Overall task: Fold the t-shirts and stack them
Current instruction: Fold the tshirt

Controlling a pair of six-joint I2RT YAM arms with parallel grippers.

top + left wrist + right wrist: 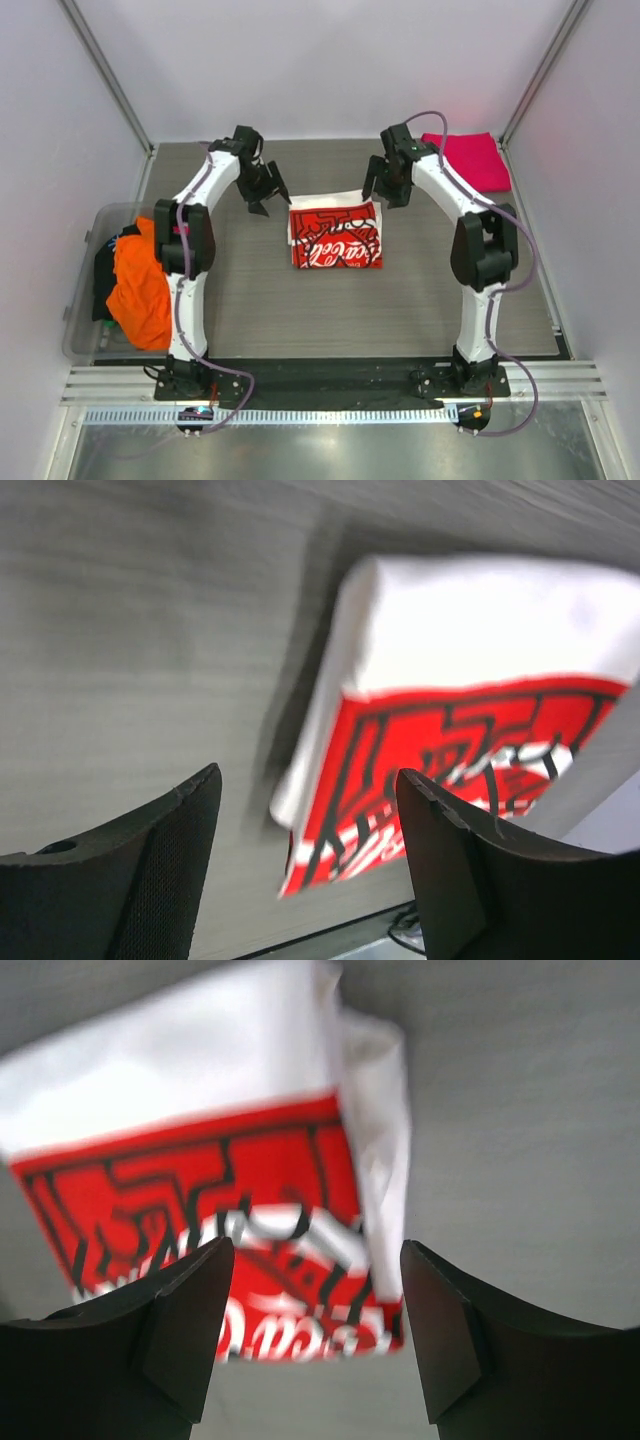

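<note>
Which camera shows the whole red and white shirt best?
The top external view. There the folded shirt shows whole and sharp, flat on the table. Both wrist views are close and blurry: the left wrist one cuts it off at the picture's right edge, the right wrist one at the top and left.

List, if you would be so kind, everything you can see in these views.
white and red shirt: one, white with a red panel of white script, folded at the middle of the table
pink-red shirt: one, plain, folded at the far right corner
orange shirt: one, crumpled in the bin
dark shirt: one, black or nearly so, in the bin beside the orange one
bin: one, clear plastic, at the table's left edge
table: one, grey wood-grain
left gripper: one, black, open, empty, left of the folded shirt
right gripper: one, black, open, empty, above its far right corner
</note>
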